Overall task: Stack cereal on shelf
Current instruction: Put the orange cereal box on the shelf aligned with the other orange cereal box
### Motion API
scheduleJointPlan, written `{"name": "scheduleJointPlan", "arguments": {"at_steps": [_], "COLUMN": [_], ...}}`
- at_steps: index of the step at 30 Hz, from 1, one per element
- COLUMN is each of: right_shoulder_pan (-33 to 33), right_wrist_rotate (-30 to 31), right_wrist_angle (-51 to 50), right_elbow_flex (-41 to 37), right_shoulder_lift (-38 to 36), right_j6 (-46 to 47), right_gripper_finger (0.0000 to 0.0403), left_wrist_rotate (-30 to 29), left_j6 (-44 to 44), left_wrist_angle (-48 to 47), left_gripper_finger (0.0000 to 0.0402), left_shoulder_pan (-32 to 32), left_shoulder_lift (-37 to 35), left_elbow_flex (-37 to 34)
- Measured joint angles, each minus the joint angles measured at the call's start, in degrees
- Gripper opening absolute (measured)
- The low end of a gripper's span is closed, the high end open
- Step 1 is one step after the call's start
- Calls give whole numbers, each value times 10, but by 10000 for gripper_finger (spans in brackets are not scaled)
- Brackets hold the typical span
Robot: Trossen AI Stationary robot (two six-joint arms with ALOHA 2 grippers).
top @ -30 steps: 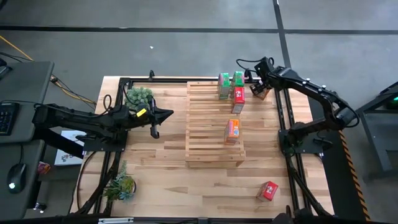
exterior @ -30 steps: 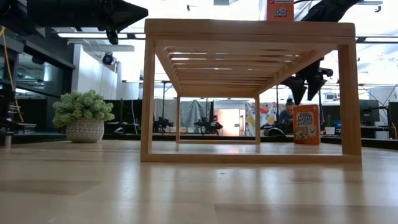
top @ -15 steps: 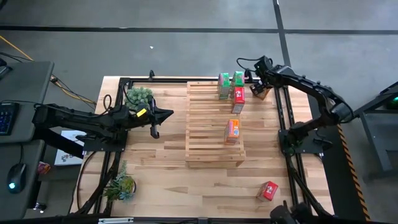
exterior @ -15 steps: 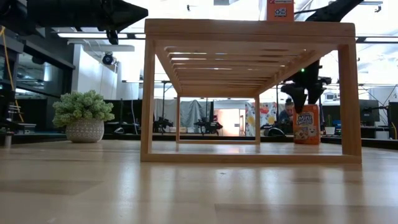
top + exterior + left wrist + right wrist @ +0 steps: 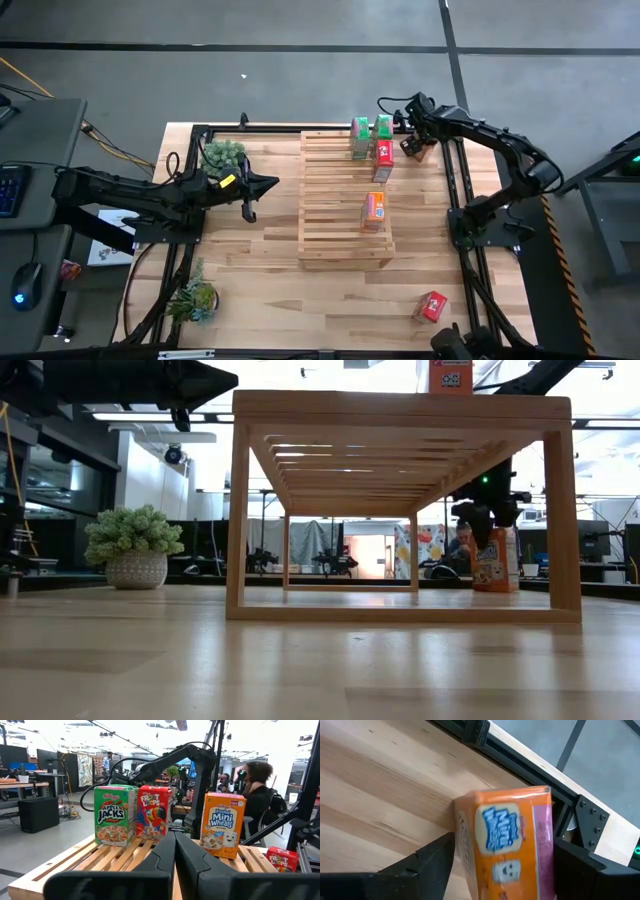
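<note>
The shelf of pale slats stands mid-table. On its top stand two green cereal boxes, a red one and an orange one. Another red box lies on the table, near right. An orange box stands upright on the table by the shelf's far right corner. My right gripper is open over it, pointing steeply down, one finger at each side of its top. My left gripper is shut, level, left of the shelf. My right gripper has one finger beside the orange box's left side and the other finger beside its right side, coming from above. The box stands on the table. I cannot tell whether the fingers touch it.
A potted plant stands at the far left of the table and another plant at the near left. Dark frame rails run along the table's sides. A person shows in the room beyond the table.
My right gripper has come down over the orange box at the shelf's far right corner, so its fingers now stand around the box's top. My left arm has kept still.
</note>
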Motion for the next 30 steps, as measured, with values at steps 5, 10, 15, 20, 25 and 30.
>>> {"name": "scheduleJointPlan", "arguments": {"at_steps": [5, 10, 15, 20, 25, 30], "right_shoulder_pan": [0, 2, 2, 30, 90, 165], "right_wrist_rotate": [2, -5, -44, -64, -50, -2], "right_wrist_angle": [-14, -44, -121, -233, -285, -295], "right_elbow_flex": [0, 0, 8, 59, 145, 252], "right_shoulder_lift": [-14, -35, -83, -151, -216, -248], "right_j6": [12, 27, 51, 100, 161, 215], "right_gripper_finger": [210, 129, 94, 102, 106, 99], "left_wrist_rotate": [0, 0, 0, 0, 0, 0], "left_j6": [0, 1, 5, 9, 7, 5], "left_wrist_angle": [0, 0, 0, 1, 2, 5], "left_gripper_finger": [0, 0, 0, 0, 0, 0], "left_shoulder_pan": [0, 0, 0, 0, 0, 0], "left_shoulder_lift": [0, 0, 0, 0, 0, 0], "left_elbow_flex": [0, 0, 0, 0, 0, 0]}}
